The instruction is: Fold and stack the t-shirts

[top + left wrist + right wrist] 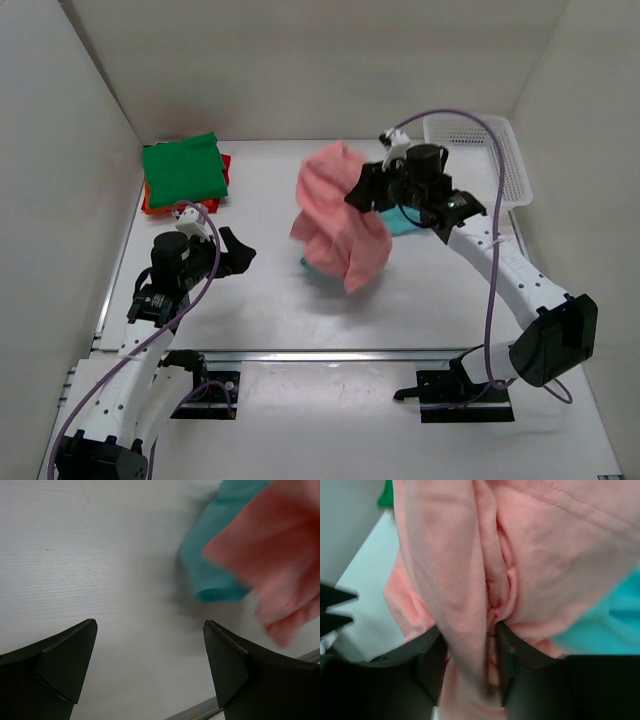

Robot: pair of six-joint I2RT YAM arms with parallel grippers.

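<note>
My right gripper point(362, 190) is half open and opening on the salmon pink t-shirt point(338, 215), letting it go bunched in the air over mid-table; a fold of its cloth point(470, 580) fills the gap between my fingers point(430, 655). The turquoise t-shirt point(403, 224) lies on the table beneath and behind it, also showing in the left wrist view point(210, 560) and right wrist view point(605, 625). The green t-shirt point(183, 169) lies folded on the orange-red t-shirt point(152, 207) at the back left. My left gripper point(238, 250) is open and empty, left of the hanging pink shirt point(270, 545).
A white plastic mesh basket point(500, 155) stands at the back right corner. White walls enclose the table on the left, back and right. A metal rail point(330, 353) runs along the near edge by the arm bases.
</note>
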